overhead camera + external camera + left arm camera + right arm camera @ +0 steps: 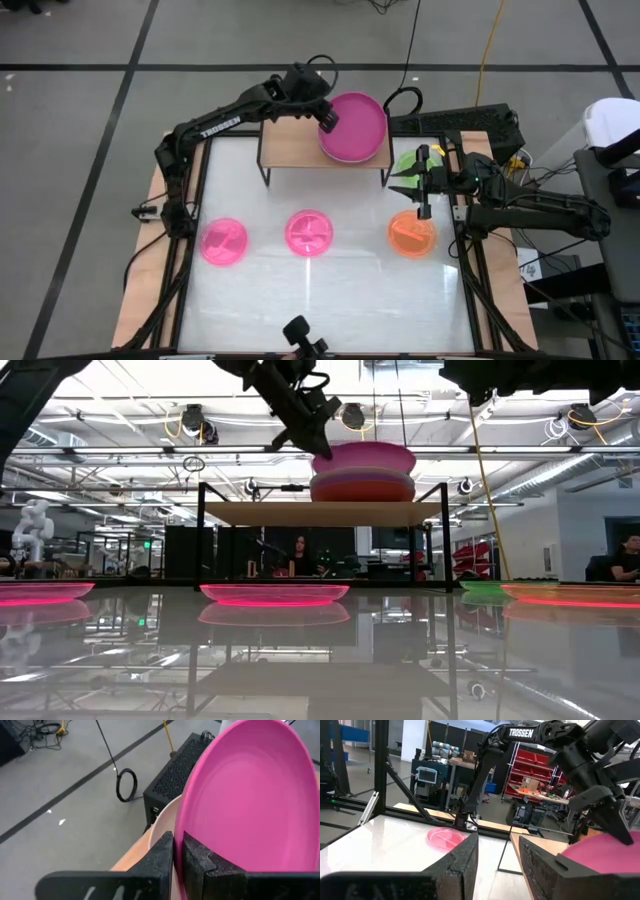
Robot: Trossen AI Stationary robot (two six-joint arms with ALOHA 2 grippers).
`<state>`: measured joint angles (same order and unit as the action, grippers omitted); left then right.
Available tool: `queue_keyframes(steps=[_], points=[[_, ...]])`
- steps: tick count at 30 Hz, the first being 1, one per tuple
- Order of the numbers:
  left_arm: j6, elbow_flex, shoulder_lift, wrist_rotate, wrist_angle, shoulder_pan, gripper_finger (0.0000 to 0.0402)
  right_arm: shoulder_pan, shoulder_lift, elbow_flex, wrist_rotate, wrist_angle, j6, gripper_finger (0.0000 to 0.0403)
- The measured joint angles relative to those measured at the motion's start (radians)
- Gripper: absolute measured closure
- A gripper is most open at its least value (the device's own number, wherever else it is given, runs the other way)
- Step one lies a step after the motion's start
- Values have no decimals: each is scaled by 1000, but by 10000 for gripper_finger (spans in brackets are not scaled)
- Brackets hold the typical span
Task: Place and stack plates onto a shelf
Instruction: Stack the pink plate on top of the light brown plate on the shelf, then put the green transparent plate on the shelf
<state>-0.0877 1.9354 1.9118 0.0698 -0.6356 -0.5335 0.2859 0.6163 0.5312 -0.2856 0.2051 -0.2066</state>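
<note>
My left gripper [328, 120] is shut on a large magenta plate [354, 127] over the right half of the light-wood shelf [295, 148]. In the low view this plate [362, 457] tops a stack with purple and red plates [362, 488] under it. The left wrist view shows a beige plate [164, 822] just beneath it. My right gripper [420, 190] is open [497, 860] and hovers above the table's right side, between the green plate [406, 160] and the orange plate [412, 236], touching neither. Both of those small plates lie flat on the table. My left gripper pinches the magenta plate's rim [186, 827] on the side toward the table's left, one finger [161, 855] under the rim and one [197, 857] on the plate's inner face. It comes slanting down from the left. The plate sits tilted on top of the stack.
Two small pink divided plates [222, 241] [309, 233] lie on the white table's near half. The shelf's left half [285, 140] is bare wood. The shelf's black legs [263, 160] stand at the table's far edge. People sit in the room behind [298, 552].
</note>
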Motion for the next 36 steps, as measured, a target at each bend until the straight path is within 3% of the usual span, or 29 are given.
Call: queue_keyframes(steps=[4, 13, 18, 29, 33, 36], points=[[15, 0, -5, -1, 6, 5, 369, 0, 0, 0, 0, 0, -2, 279], [30, 0, -8, 0, 15, 13, 271, 0, 5, 0, 0, 0, -15, 279], [91, 0, -43, -1, 36, 20, 253, 0, 17, 0, 0, -1, -15, 279], [168, -10, -372, 1, 1, 91, 252, 0, 27, 0, 3, -47, -19, 279], [187, -116, -516, 39, 12, 173, 252, 1, 27, 0, 19, -70, -19, 279], [172, -282, -619, 67, 91, 237, 252, 1, 26, -16, 49, -52, -20, 279]])
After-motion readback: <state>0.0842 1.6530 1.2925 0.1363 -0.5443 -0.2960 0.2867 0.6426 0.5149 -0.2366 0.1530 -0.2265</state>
